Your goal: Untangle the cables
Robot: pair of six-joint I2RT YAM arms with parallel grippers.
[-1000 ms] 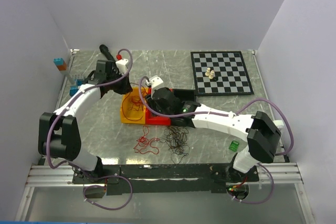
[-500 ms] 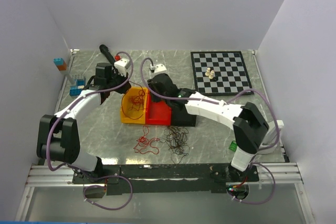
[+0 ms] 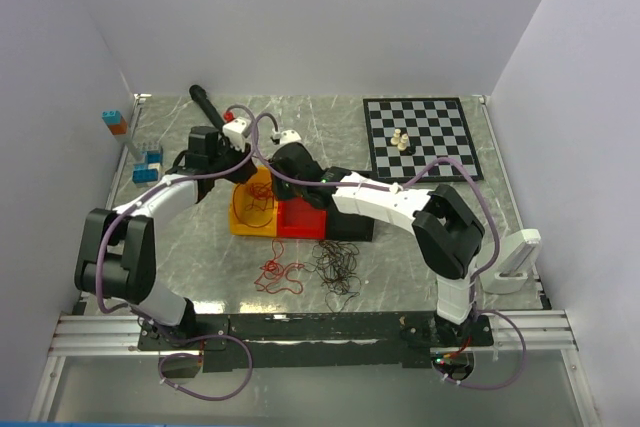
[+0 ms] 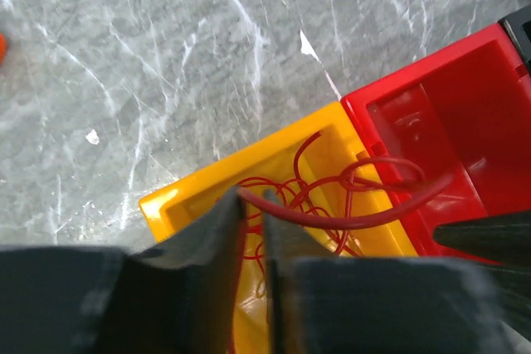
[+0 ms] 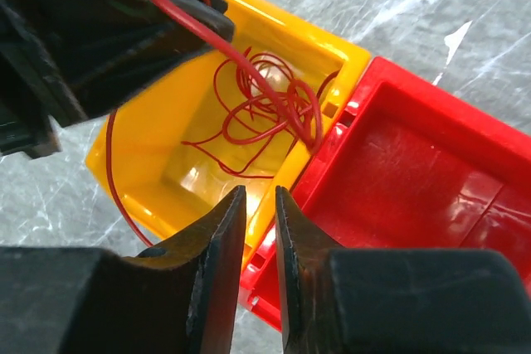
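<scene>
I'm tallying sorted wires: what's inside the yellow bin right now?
A loose coil of red cable lies in the yellow bin, one strand rising to the left gripper. The right gripper hangs over the bin's far corner.

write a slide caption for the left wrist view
Left fingers above the yellow bin, a red cable running from their tips toward the red bin

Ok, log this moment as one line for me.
left gripper: narrowly open, red wire at tips | right gripper: narrowly open, empty | red wire: mostly coiled in yellow bin
</scene>
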